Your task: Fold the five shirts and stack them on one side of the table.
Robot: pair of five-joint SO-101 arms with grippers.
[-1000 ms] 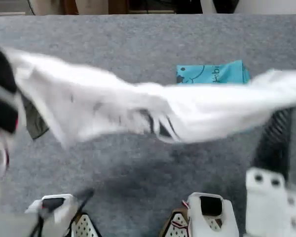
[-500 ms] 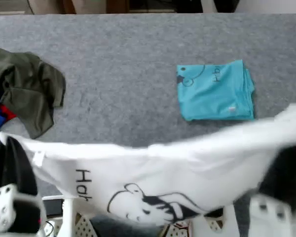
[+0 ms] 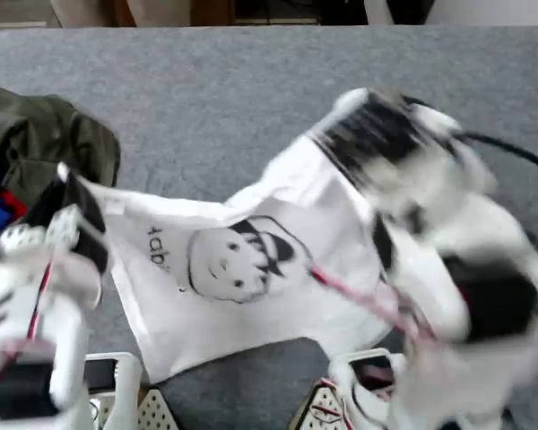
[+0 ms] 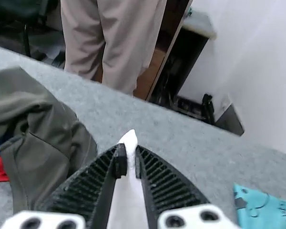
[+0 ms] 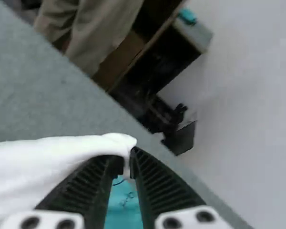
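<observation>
A white shirt [image 3: 242, 296] with a cartoon face print hangs spread between both arms over the middle of the grey table [image 3: 215, 81]. My left gripper [image 3: 70, 185] is shut on its left corner, next to the olive shirt pile [image 3: 36, 143]. My right gripper [image 3: 336, 134] is shut on the opposite corner, farther back and to the right. In the left wrist view the fingers [image 4: 109, 176] pinch white cloth [image 4: 127, 191]. The right wrist view shows the same hold [image 5: 126, 160] on the white shirt [image 5: 38, 167], above a folded teal shirt [image 5: 121, 195].
The olive pile [image 4: 33, 138] at the table's left edge covers a blue and red garment [image 3: 0, 210]. The teal shirt [image 4: 264, 210] lies folded on the right half. The arms' white bases [image 3: 117, 385] stand at the front edge.
The white shirt has swung from the front edge back over the table, print now facing up. The right arm has moved back and left, covering the teal shirt in the high view.
</observation>
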